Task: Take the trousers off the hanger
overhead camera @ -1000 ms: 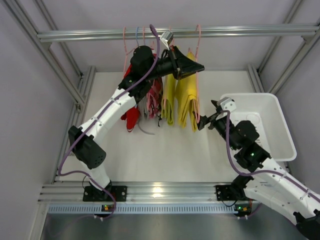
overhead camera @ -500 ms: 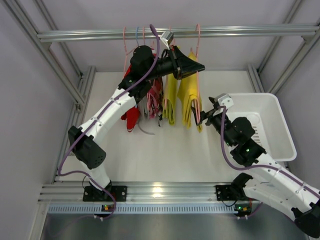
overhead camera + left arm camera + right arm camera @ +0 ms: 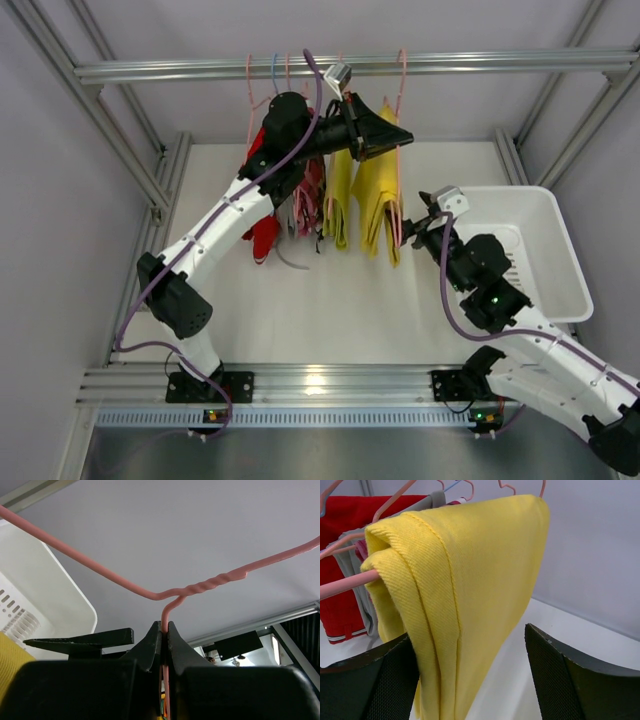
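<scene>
Pink wire hanger point(image 3: 200, 587), clamped in the closed left end effector point(image 3: 164, 635) to steady it. The right end effector point(image 3: 470, 652), open, straddles the bright yellow trousers point(image 3: 470, 575), placed to grip them.

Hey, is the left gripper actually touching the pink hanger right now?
Touching. The left wrist view shows the left gripper pinched shut on the pink hanger, gripping its wire just below the twisted neck.

- The lower end of the bright yellow trousers point(image 3: 485, 580) is cut off by the right wrist view's bottom edge.
- The top of the duller trousers point(image 3: 340, 195) is hidden behind the left gripper point(image 3: 398, 137).
</scene>
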Robot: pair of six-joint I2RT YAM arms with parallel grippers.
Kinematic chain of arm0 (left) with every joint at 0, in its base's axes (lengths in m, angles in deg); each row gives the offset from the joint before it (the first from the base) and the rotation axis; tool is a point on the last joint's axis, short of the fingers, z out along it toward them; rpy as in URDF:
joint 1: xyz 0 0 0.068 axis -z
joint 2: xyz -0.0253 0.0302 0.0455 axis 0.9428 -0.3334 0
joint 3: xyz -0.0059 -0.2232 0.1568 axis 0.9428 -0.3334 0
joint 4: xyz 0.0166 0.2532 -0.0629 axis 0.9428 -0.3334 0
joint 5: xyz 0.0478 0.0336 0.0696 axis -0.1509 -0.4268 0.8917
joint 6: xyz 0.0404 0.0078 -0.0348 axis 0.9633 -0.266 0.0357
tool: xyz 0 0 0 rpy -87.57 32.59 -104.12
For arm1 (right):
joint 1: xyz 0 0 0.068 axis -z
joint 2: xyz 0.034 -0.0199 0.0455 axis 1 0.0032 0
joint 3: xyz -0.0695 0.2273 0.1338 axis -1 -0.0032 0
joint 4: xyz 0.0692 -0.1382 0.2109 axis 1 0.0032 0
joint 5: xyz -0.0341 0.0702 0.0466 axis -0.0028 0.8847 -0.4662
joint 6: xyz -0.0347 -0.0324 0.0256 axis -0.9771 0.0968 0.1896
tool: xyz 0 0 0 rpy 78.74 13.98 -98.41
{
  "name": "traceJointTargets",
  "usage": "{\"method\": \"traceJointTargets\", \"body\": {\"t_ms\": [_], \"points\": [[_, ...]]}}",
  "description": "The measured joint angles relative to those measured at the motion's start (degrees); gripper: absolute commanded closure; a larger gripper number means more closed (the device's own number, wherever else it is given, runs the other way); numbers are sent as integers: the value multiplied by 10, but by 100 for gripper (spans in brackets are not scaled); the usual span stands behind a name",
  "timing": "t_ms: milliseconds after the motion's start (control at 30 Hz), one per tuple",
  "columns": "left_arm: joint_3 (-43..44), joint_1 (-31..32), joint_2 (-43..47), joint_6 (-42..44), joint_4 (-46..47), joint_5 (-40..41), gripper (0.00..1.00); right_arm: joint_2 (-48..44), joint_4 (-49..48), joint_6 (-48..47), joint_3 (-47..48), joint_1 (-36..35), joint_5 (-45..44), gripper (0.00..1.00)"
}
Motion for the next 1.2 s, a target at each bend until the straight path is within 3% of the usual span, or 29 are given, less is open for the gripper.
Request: {"method": "traceJointTargets", "body": {"t_ms": [167, 233, 367, 400, 600, 1000, 1200], "points": [[0, 7, 0, -2, 0, -2, 100, 29, -20, 13, 0, 17, 0, 27], [0, 9, 0, -3, 1, -3, 100, 40, -23, 19, 0, 23, 0, 33], [0, 9, 3, -5, 0, -4, 100, 49, -27, 31, 0, 34, 7, 57], [0, 9, 4, -5, 0, -4, 100, 49, -27, 34, 1, 37, 9, 67], [-16, 9, 26, -4, 14, -4, 100, 43, -14, 44, 34, 44, 21, 100], [-119, 3, 96, 104, 32, -24, 100, 27, 154, 118, 206, 45, 82, 100], [-149, 3, 96, 152, 19, -20, 100, -2, 176, 153, 246, 46, 100, 100]]}}
